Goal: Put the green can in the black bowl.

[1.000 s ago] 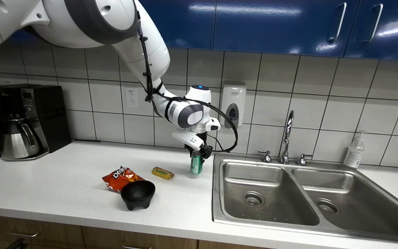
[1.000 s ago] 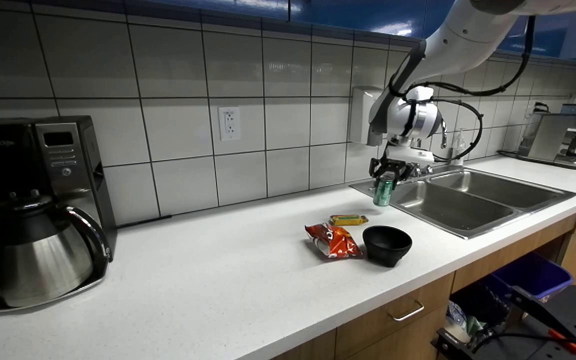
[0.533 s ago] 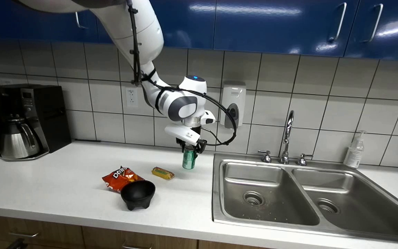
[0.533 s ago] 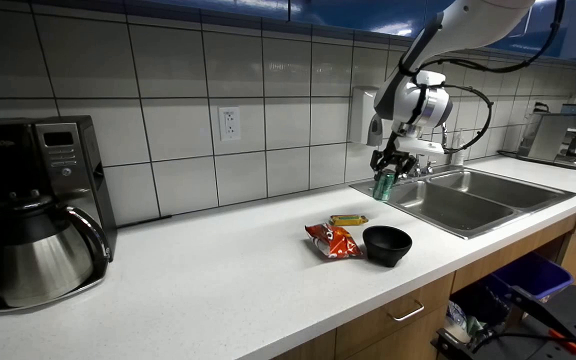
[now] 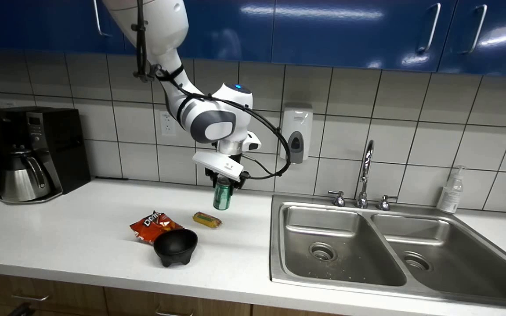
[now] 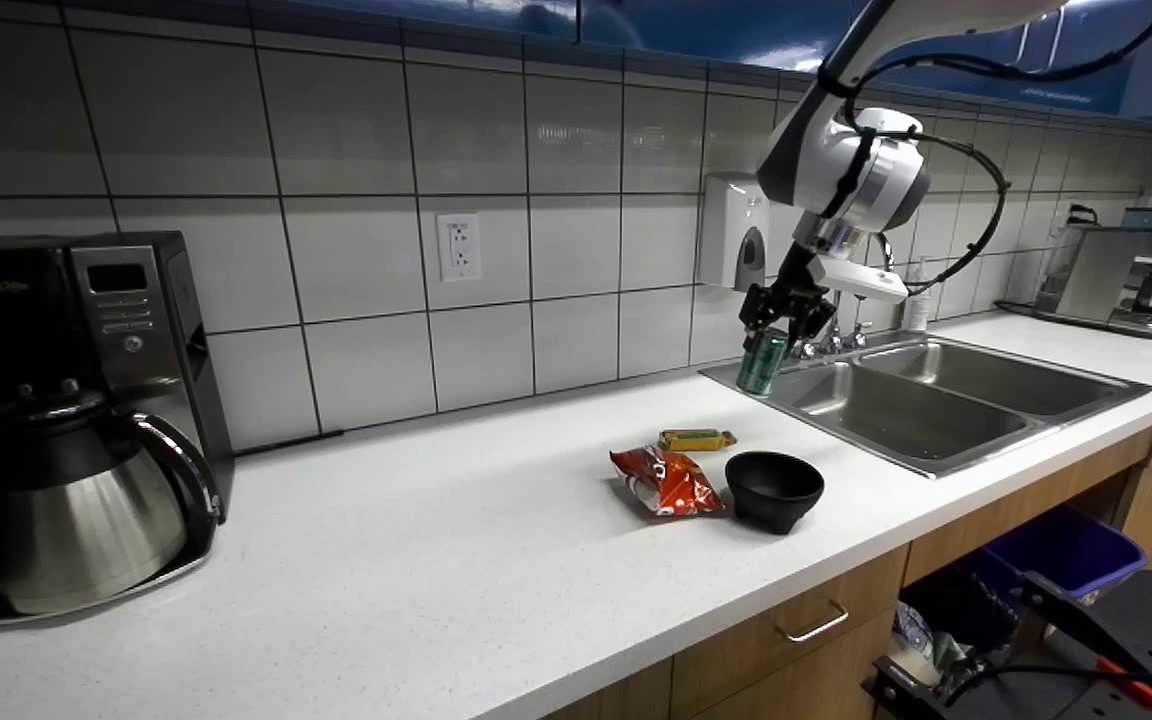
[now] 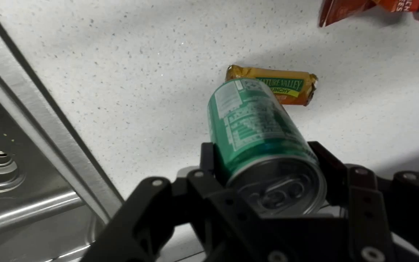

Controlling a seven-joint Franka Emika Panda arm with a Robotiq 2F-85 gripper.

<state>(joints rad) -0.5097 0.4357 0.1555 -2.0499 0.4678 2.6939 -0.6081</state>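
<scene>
A kitchen, no doubt about it! There's a two-basin steel sink (image 5: 384,245) over on the right, chrome faucet (image 5: 365,173) standing at its far edge, soap dispenser (image 5: 297,127) up on the far tiled wall (image 5: 345,138). Blue cabinets (image 5: 354,37) run overhead, wooden drawers (image 6: 766,645) line the near side, and away on the left stands a coffee maker (image 6: 96,440)! Home or office, no telling.

The fingers (image 7: 208,160) held the green can (image 7: 258,123) near its tabbed top; it partly hid a yellow bar (image 7: 289,86) on the surface (image 7: 129,72). A sink (image 7: 38,109) showed left, a red packet (image 7: 406,5) upper right.
</scene>
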